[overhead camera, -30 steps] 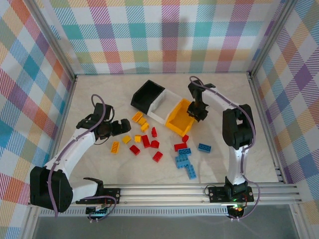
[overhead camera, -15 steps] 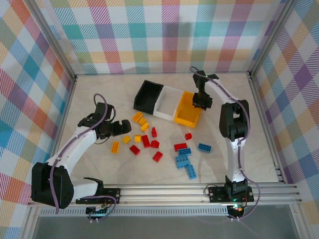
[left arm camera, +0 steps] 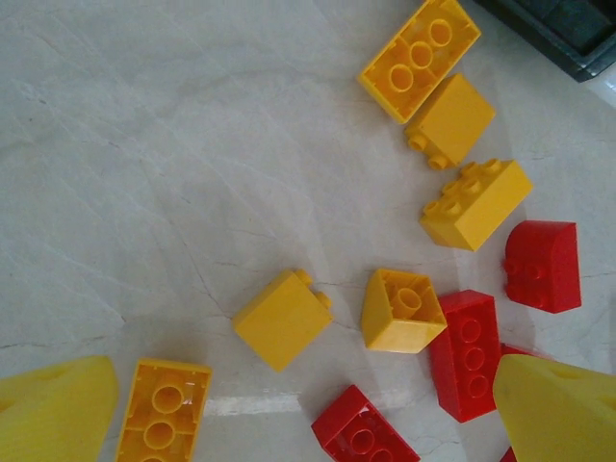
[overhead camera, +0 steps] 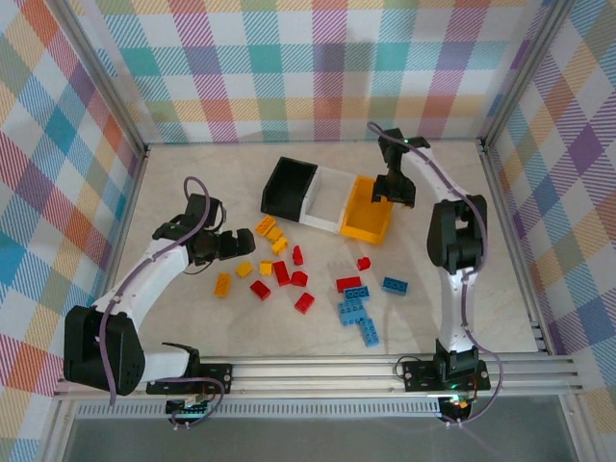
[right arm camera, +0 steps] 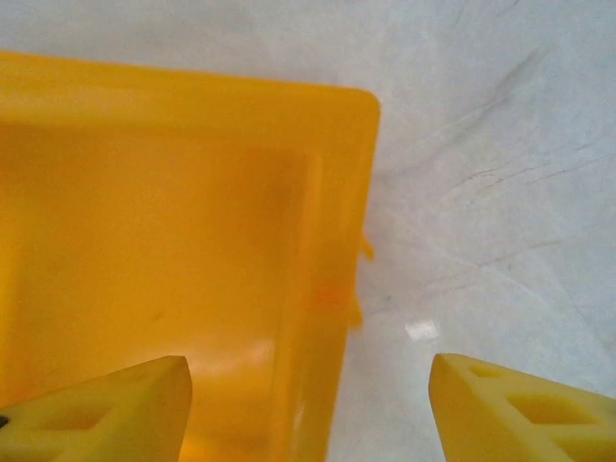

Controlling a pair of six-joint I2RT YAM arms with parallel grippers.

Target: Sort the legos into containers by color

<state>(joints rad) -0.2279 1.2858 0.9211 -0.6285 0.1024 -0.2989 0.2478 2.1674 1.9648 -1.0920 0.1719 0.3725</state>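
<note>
The left gripper [overhead camera: 229, 245] hangs wide open over the loose bricks, with nothing held between its yellow fingertips [left arm camera: 58, 414]. The right gripper [overhead camera: 391, 195] is parted too; its fingers [right arm camera: 96, 409] stand either side of the far right wall of the yellow-orange bin [overhead camera: 364, 219], touching neither face and holding nothing.

The three bins sit in a touching row toward the back of the table [overhead camera: 192, 183]: the black bin [overhead camera: 289, 185] on the left, the white bin [overhead camera: 325, 200] in the middle, the yellow-orange bin on the right; whether any brick lies inside them I cannot tell. The legos in sight lie on the table in front of that row: yellow bricks [overhead camera: 269, 231] to the left, red bricks [overhead camera: 284, 274] in the middle, light blue bricks [overhead camera: 358, 313] to the right, nearer the right arm's base.

In the left wrist view a small yellow brick [left arm camera: 282, 320] lies just ahead of the gap between the fingertips, turned on a diagonal. A long yellow brick [left arm camera: 162, 416] lies underside up just beside one fingertip; its long axis runs the way the gripper points, so the jaws would close across its narrow width. A red brick [left arm camera: 467, 351] crowds the other fingertip.

The left arm looks much the nearer to the yellows; their likely bin lies off to its right, past the reds, under the right gripper.

No brand, label or lettering can be read on bricks or bins.
</note>
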